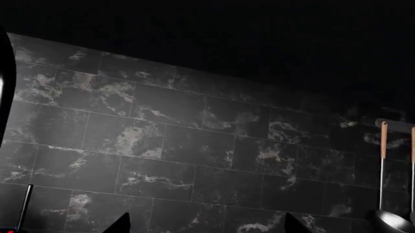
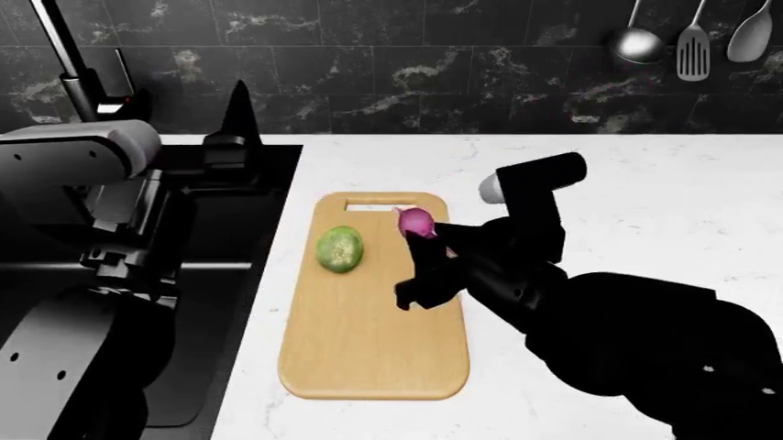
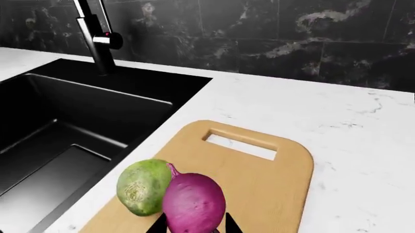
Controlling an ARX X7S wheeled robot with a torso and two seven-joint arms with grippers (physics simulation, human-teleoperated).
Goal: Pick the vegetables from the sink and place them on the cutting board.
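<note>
While the right gripper (image 2: 423, 240) clamps the magenta radish (image 3: 193, 203) above the cutting board (image 2: 367, 348), the green vegetable (image 2: 341, 248) rests on it; left gripper (image 1: 204, 224) fingertips apart, empty

A white marble-look countertop (image 2: 636, 192) with faint grey veining fills the middle and right of the head view, running back to a dark tiled wall. A black sink (image 2: 233, 211) is set into it at the left of the frame. Directly on the counter, just right of the sink, lies a tan wooden cutting board (image 2: 367, 339), its slot handle toward the wall. In the right wrist view the board (image 3: 272, 179) sits at lower centre.
</note>
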